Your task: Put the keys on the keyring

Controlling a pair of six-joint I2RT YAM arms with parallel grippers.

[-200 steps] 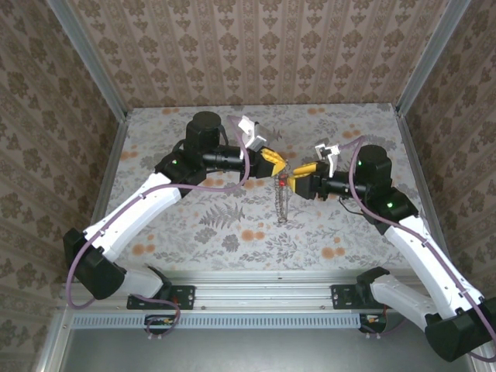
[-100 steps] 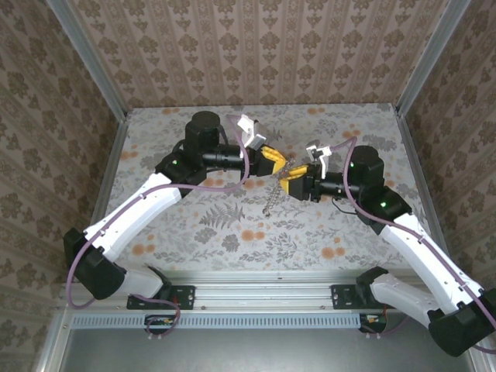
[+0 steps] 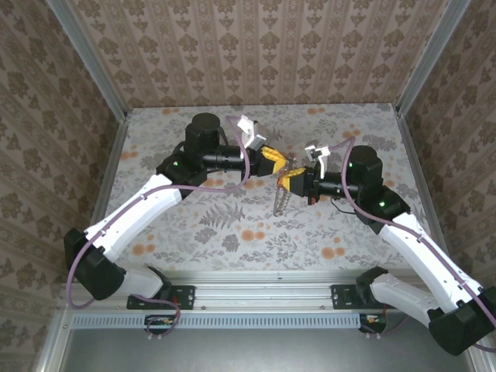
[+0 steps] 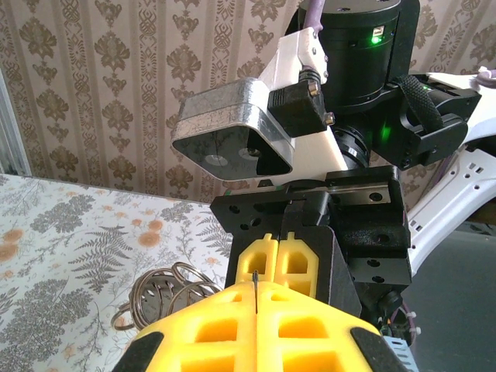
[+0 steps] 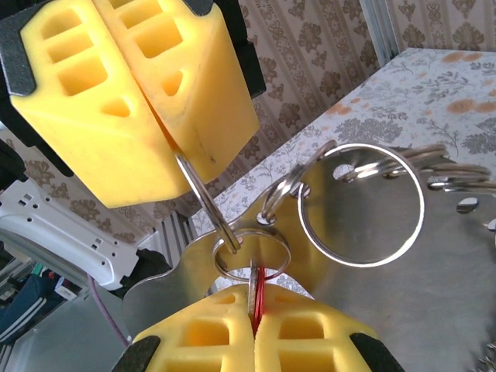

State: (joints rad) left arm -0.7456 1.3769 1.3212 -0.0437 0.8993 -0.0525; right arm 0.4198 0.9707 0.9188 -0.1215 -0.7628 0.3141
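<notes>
Left end effector (image 5: 172, 143) pinches thin wire keyring (image 5: 203, 203); right end effector (image 5: 254, 311) clamps red-headed key (image 5: 258, 283).

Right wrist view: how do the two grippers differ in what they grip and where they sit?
The left gripper, at the top, is shut on the thin keyring; the right gripper, at the bottom, on the red-headed key. The left points down in frame, the right up. Both have yellow pads pressed together.

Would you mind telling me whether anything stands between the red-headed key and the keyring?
Nothing visible blocks it. The key, pinched in the right gripper, sits close beneath the keyring held by the left gripper; the other rings hang off to one side.
</notes>
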